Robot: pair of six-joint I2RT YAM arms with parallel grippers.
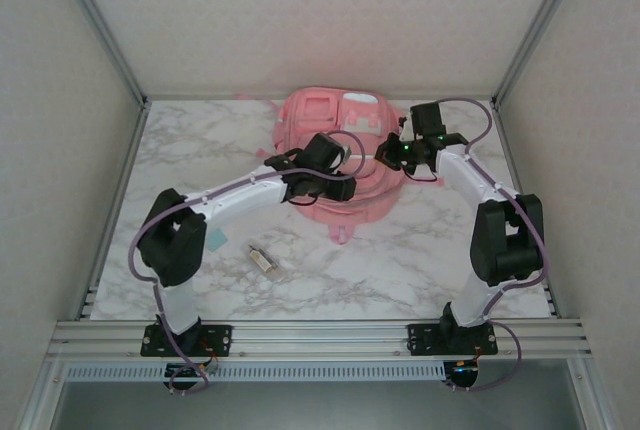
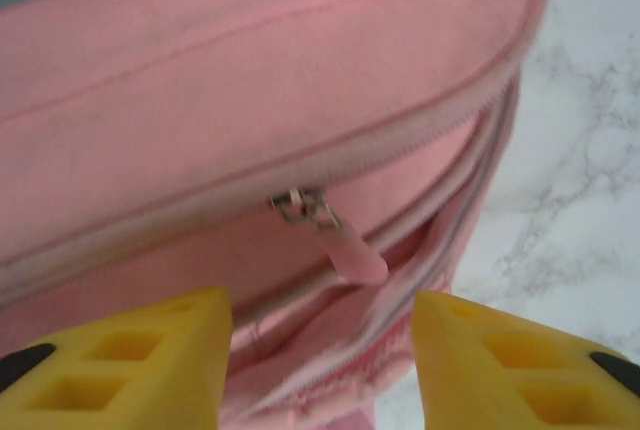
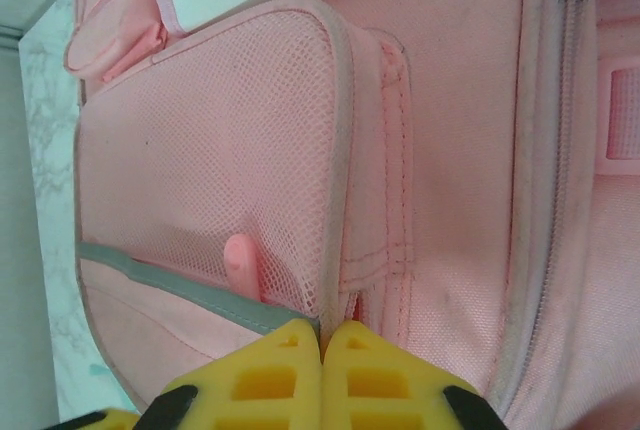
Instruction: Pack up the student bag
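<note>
At frame bottom, the left gripper [image 2: 320,355] stands apart below the zipper pull [image 2: 352,255] of the student bag [image 1: 318,110], while the right gripper [image 3: 322,355] is pressed together at its mesh pocket [image 3: 220,150].

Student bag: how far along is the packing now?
On the student bag the zip looks partly open beside the zipper pull. In hand: the left gripper stands open short of that pull, while the right gripper is shut at the edge of the mesh pocket, seemingly steadying it. To do: a small oblong item lies on the table outside the bag, not yet packed.
</note>
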